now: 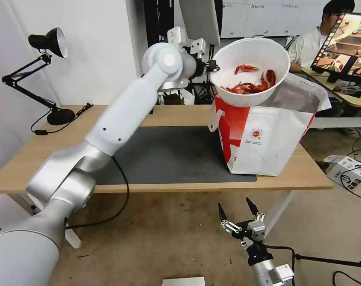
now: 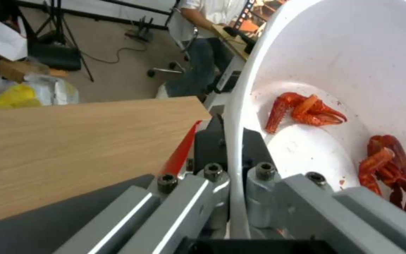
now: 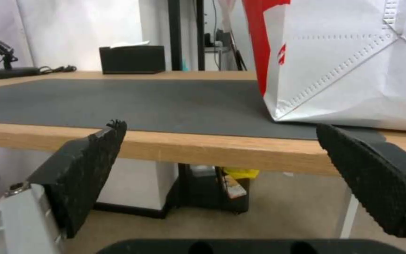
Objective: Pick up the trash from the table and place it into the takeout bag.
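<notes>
**Bowl held tilted over the bag**

The bench (image 1: 41, 159) was the biggest thing in front of me: light wood top w/ a dark-grey mat (image 1: 168, 155) across its middle. On the right end of the mat, partly over the bare wood, stood the takeout bag (image 1: 267, 139), upright, mouth open, silver lining visible inside, red panel and small round logo facing me, a white loop handle hanging on its left side.

My left arm reached across the bench to the bag's upper left corner. My left hand (image 1: 212, 65) was clamped on the rim of the white bowl (image 1: 250, 71); in the left wrist view the rim (image 2: 233, 148) ran straight between my fingers (image 2: 210, 155), one inside, one outside. I held the bowl in the air just above the bag's open mouth, tilted, its opening turned toward me. Red crayfish shells (image 1: 252, 81) sat in its low side, a few more higher up.

My right hand (image 1: 238, 212) was about level with the bench top, just in front of its front edge, over the floor, pads (image 3: 90, 165) spread wide apart, gripping nothing, pointing at the bench edge and the bag's base.

At the back of the bench sat a black tissue box (image 3: 132, 59).
</notes>
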Robot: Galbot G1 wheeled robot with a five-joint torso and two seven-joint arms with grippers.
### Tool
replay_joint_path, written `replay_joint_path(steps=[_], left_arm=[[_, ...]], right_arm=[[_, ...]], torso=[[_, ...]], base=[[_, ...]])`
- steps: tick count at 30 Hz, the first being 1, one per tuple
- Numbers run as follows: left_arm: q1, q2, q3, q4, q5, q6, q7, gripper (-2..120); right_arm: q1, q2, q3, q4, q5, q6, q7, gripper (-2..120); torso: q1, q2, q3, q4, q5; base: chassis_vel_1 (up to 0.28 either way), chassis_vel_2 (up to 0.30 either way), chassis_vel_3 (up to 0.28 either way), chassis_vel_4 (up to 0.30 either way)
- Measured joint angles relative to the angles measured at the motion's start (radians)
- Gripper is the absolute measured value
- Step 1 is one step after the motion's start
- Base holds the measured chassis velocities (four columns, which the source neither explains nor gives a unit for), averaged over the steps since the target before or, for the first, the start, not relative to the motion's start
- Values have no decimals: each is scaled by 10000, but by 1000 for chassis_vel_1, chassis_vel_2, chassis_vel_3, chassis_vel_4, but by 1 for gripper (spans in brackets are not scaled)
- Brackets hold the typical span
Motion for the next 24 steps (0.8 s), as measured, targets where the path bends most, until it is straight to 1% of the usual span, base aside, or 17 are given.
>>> replay_joint_path(steps=[6,9,10,12,14,17,22,24], left_arm=[[-164,-274,-27,247,15,0,0,0],[-372,-820,-29,695,167,-13,0,0],[-372,-820,-29,695,167,-13,0,0],[-470,-1197,-40,1028,322,-44,30,0],[-506,-1322,-40,1181,399,-68,51,0],[-591,-1716,-58,1701,663,-164,98,0],[-607,-1885,31,1991,992,-357,141,0],[-560,-1886,264,2112,1568,-610,270,0]], right_arm=[[0,0,0,0,0,0,0,100],[0,0,0,0,0,0,0,100],[0,0,0,0,0,0,0,100],[0,0,0,0,0,0,0,100],[0,1,0,0,0,0,0,100],[0,0,0,-1,0,0,0,100],[0,0,0,-1,0,0,0,100],[0,0,0,0,0,0,0,100]], torso=[[0,0,0,2,-2],[0,0,0,1,-1],[0,0,0,1,-1],[0,0,0,-2,0],[0,0,0,-2,1],[0,0,0,0,0],[0,0,0,-2,1],[-1,1,0,2,-1]], base=[[0,0,0,0],[0,0,0,0],[0,0,0,0],[0,0,0,0],[0,0,0,0],[0,0,0,0],[0,0,0,0],[0,0,0,0]])
